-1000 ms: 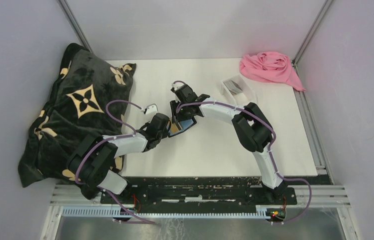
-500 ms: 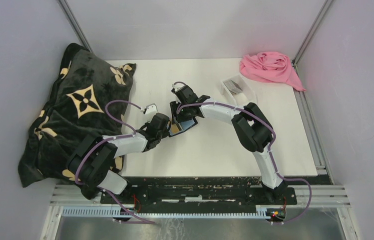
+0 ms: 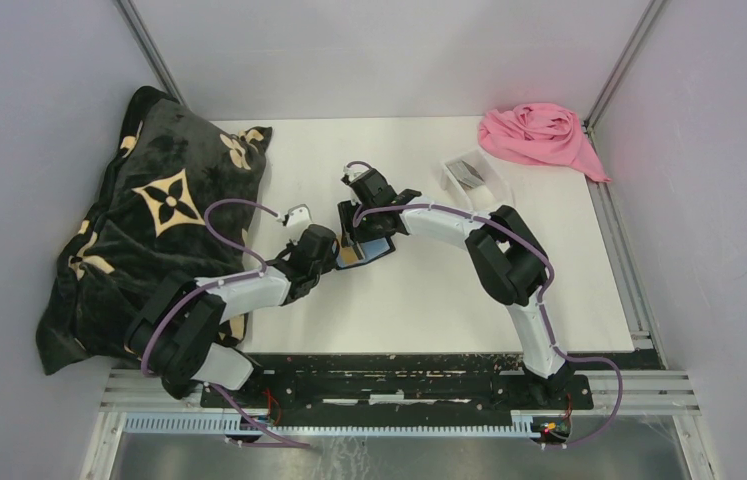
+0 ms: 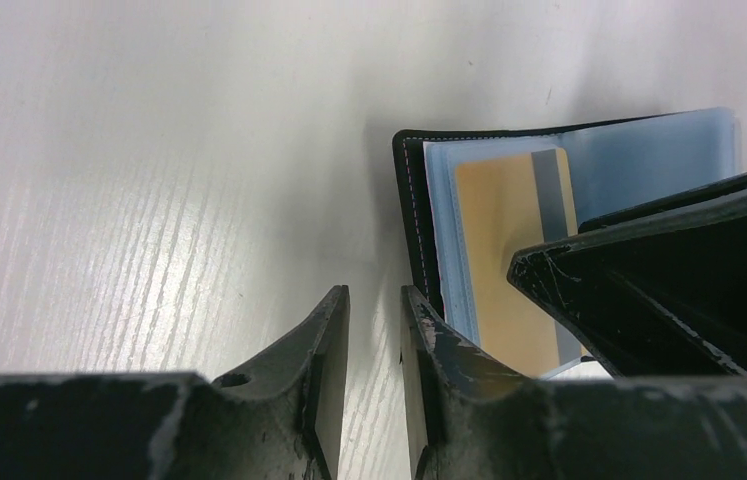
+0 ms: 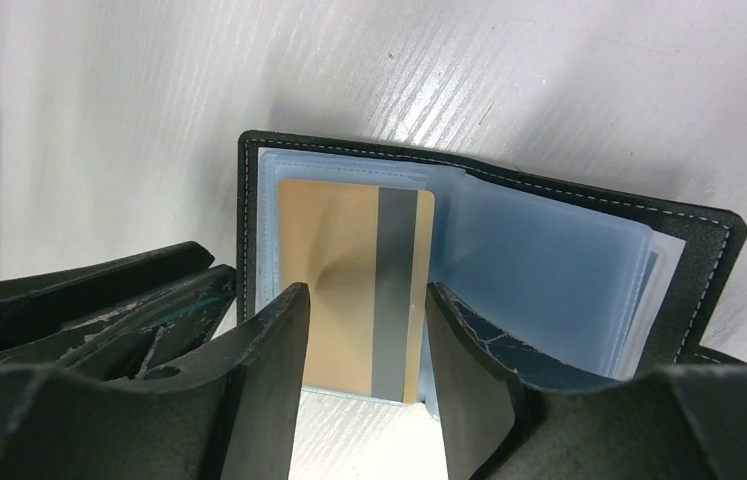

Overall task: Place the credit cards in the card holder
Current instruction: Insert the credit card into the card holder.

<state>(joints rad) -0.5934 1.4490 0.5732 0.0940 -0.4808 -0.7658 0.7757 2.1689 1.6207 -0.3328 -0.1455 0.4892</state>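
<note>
At the left gripper (image 4: 374, 300): fingers a narrow slit apart, gripping nothing, set just beside the black edge of the card holder (image 5: 539, 265), on the side nearest the tan card (image 5: 334, 260). At the right gripper (image 5: 364, 300): fingers well parted, clamped on nothing, poised over that same half of the holder, one finger on either side of the card. Tucked in a clear sleeve of the open holder, the tan card, grey stripe toward the fold. Under the holder, the white table (image 4: 149, 150). Well apart from the holder, far right: a clear tray (image 3: 469, 172), then a pink cloth (image 3: 539, 135).
</note>
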